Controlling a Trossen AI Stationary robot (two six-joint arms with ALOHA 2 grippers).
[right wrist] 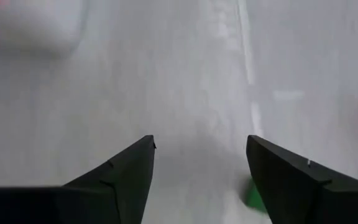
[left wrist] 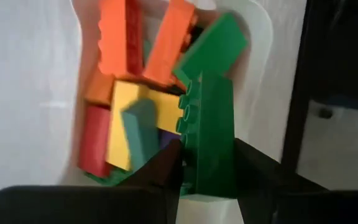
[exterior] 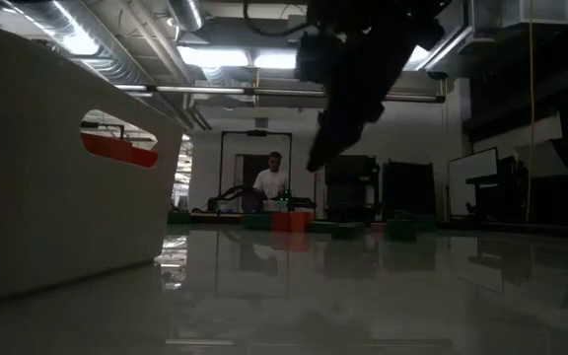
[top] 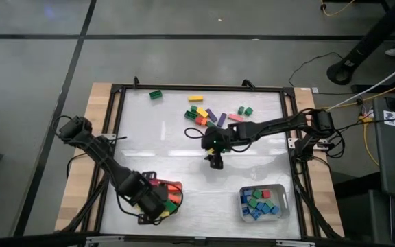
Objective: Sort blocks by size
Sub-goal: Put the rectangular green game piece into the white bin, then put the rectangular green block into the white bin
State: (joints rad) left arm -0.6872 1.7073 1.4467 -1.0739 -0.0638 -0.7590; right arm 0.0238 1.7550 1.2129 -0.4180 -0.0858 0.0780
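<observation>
The work surface is a glossy white table top (top: pixel 184 165) bounded by a dark frame (top: pixel 204 88) and flanked by light wooden boards (top: pixel 100 110) on both sides. Two pale trays rest on it near the front edge: the left tray (left wrist: pixel 253 74) and the right tray (top: pixel 284 199), well apart. The surrounding floor (top: pixel 33 82) is dark grey with dark seam lines. Cables (top: pixel 341 103) (white and yellow) run across the floor at the right. In the low view, a person (exterior: pixel 270 180) in a white top stands in the room behind the table, under ceiling light strips (exterior: pixel 215 57).
</observation>
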